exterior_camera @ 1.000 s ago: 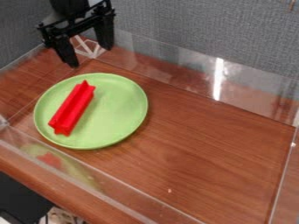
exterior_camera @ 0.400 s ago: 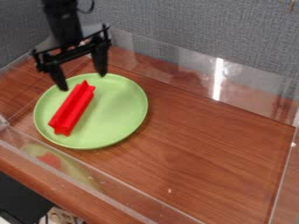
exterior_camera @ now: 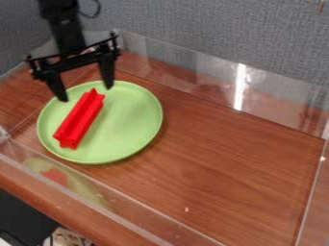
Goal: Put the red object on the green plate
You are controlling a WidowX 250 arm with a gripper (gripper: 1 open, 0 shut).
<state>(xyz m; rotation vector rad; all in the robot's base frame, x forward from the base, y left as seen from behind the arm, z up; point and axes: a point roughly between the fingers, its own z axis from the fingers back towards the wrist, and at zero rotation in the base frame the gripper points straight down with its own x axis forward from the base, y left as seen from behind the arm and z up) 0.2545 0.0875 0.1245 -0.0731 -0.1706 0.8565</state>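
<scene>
While the black arm reaches down from the upper left, its gripper [exterior_camera: 84, 85] points straight down over the far end of the red object [exterior_camera: 79, 117], its 2 fingers spread wide and gripping nothing. That red bar lies on the green plate [exterior_camera: 135, 120], left of its middle. Upper arm parts are cut off by the frame edge. The wooden table [exterior_camera: 232, 154] has clear walls.
</scene>
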